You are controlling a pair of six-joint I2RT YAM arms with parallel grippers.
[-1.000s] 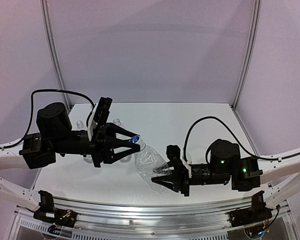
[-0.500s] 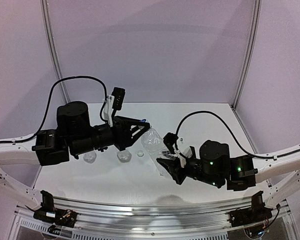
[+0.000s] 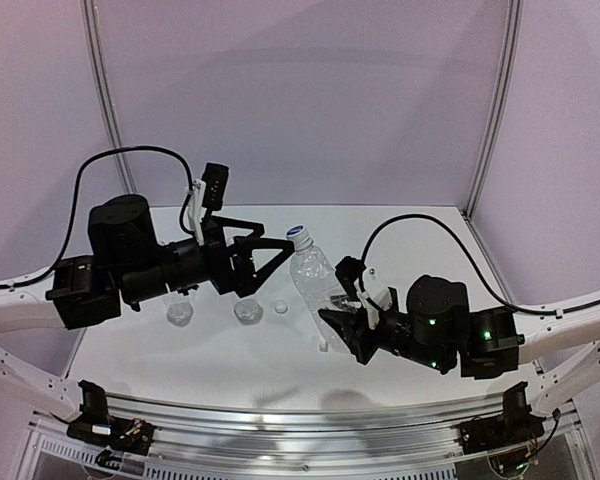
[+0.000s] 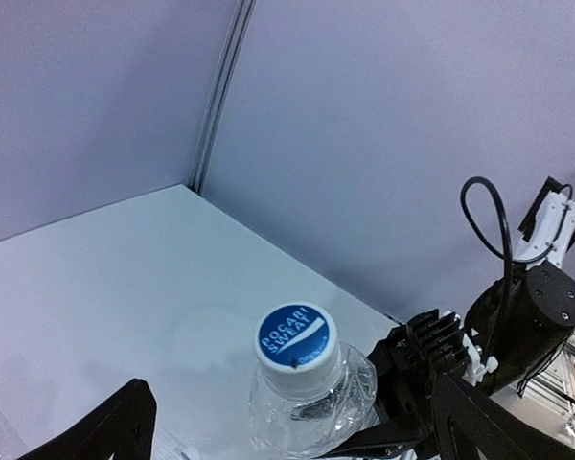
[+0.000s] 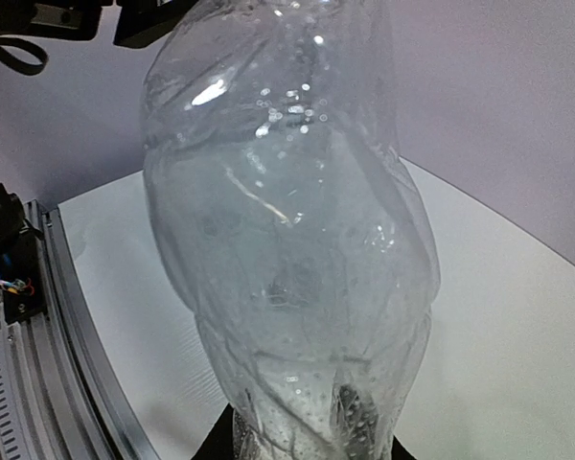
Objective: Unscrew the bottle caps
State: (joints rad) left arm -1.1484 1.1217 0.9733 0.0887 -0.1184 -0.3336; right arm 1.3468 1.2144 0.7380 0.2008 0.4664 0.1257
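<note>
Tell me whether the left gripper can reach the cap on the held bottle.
Probably yes: the left gripper is open facing the cap, nothing between them, and the right gripper holds the bottle.

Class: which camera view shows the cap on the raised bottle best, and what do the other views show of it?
The left wrist view: the cap is close, its blue top and white lettering readable. Top external shows only a small blue-white dot. Right wrist shows just the bottle, no cap.
</note>
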